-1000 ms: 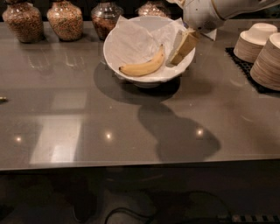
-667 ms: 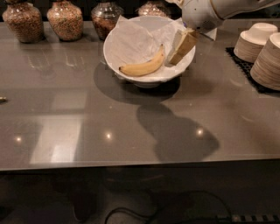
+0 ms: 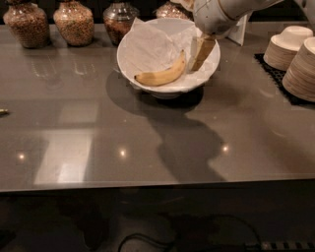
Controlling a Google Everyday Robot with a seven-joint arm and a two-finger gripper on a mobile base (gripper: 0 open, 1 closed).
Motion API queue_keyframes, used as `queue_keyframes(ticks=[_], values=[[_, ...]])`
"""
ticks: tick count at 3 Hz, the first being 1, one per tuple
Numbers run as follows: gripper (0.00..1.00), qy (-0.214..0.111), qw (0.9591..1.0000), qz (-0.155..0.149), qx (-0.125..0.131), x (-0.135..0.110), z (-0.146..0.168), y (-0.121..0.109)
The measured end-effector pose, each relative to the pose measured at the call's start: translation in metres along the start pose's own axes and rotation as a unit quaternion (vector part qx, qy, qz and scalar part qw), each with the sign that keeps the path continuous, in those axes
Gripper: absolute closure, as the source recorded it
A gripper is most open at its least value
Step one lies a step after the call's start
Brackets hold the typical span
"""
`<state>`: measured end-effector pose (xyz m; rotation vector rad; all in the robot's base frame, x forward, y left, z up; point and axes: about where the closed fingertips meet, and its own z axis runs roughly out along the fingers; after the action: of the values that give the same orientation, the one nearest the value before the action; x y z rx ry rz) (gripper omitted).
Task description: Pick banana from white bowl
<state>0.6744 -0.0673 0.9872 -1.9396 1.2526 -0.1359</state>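
Observation:
The banana (image 3: 163, 75) is yellow and curved. It lies in the front part of the white bowl (image 3: 129, 63), which is wide, round and lined with crinkled white paper. The bowl stands at the back middle of the grey counter. My gripper (image 3: 202, 53) hangs down from the white arm (image 3: 216, 15) at the top right. It is above the bowl's right side, still well above the banana. It holds nothing that I can see.
Several glass jars of grain (image 3: 74, 22) stand along the back left edge. Stacks of smaller off-white bowls (image 3: 295, 54) sit on a black mat at the right. A small object (image 3: 3, 112) lies at the far left edge.
My gripper has edged slightly left and down toward the banana's upper end. The banana and the bowl have not moved.

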Motion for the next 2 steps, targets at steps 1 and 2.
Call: queue_keyframes(ticks=[1, 2], values=[[0.00, 0.013, 0.9991, -0.040, -0.011, 0.021, 0.028, -0.010], [0.18, 0.020, 0.9983, -0.049, -0.022, 0.039, 0.049, -0.010]])
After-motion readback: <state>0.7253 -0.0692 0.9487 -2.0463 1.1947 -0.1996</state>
